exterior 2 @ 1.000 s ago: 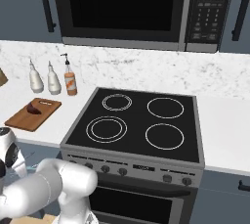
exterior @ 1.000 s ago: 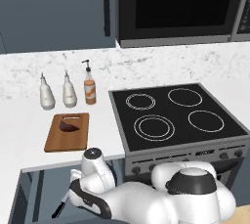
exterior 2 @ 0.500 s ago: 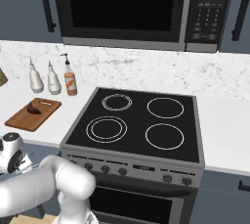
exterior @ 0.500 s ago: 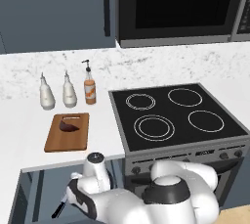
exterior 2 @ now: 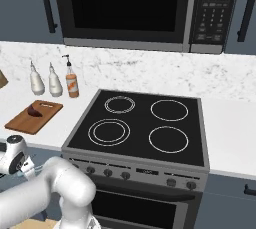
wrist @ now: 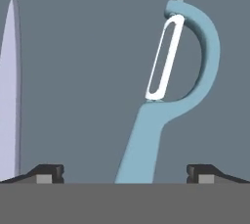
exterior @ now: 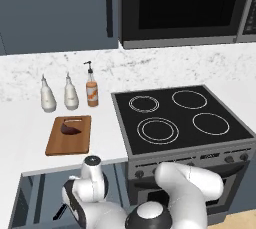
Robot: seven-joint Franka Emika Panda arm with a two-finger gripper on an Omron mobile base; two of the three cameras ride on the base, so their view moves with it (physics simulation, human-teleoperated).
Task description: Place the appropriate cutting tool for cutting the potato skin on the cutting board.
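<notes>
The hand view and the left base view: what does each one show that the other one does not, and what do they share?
The hand view alone shows the light-blue peeler between the open gripper tips, with a silver knife blade beside it. The left base view alone shows the cutting board carrying the potato, three bottles behind it, the stove and the microwave. Both share the grey drawer interior that the arm reaches into.

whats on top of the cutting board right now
Only the potato lies on the cutting board, near its far end; the rest of the board is bare wood. No peeler there yet. What is under the potato cannot be seen.
</notes>
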